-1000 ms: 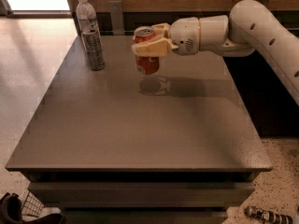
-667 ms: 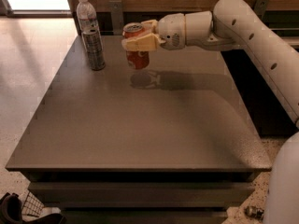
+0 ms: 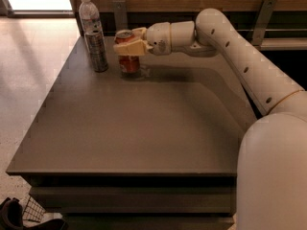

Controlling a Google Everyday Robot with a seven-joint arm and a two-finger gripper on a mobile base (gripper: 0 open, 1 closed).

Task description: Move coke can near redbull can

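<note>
On table (image 3: 144, 128) | hand (image 3: 127, 46) clamps 1 coke can (image 3: 129, 64), seemingly resting | 1 redbull can (image 3: 97, 51) beside | 1 bottle (image 3: 89, 16)

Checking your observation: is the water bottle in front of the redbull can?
No, the water bottle stands behind the redbull can, while the gripper clasps the coke can beside it.

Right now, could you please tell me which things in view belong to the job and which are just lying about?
Job: coke can, held in the gripper over the table's far side; redbull can, just left of it in view.
Lying about: water bottle behind the redbull can; dark clutter at lower left.
</note>
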